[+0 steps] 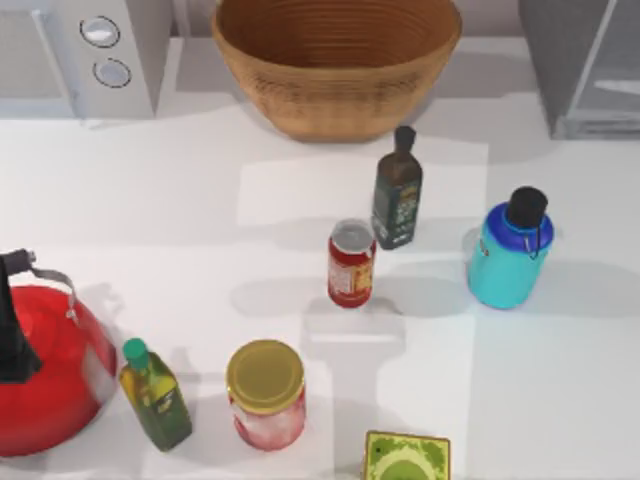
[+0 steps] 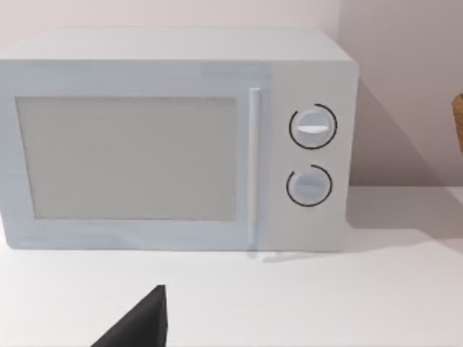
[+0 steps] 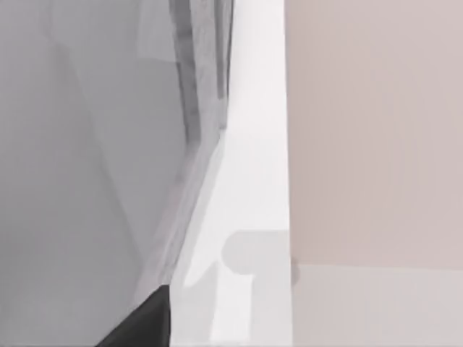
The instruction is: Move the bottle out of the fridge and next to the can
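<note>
The turquoise bottle (image 1: 508,255) with its black cap stands upright on the white table, outside the grey fridge (image 1: 590,65) at the back right corner. The red can (image 1: 351,263) with a silver top stands near the table's middle, to the bottle's left with a gap between them. Nothing holds either one. A dark part of my left gripper (image 2: 137,322) shows in the left wrist view, facing the microwave. A dark part of my right gripper (image 3: 141,325) shows in the right wrist view, close beside the fridge's grey side (image 3: 87,181).
A dark green glass bottle (image 1: 397,192) stands just behind the can. A woven basket (image 1: 335,60) sits at the back centre, a white microwave (image 1: 90,55) at back left. A red kettle (image 1: 45,365), oil bottle (image 1: 155,395), yellow-lidded jar (image 1: 266,393) and green box (image 1: 405,458) line the front.
</note>
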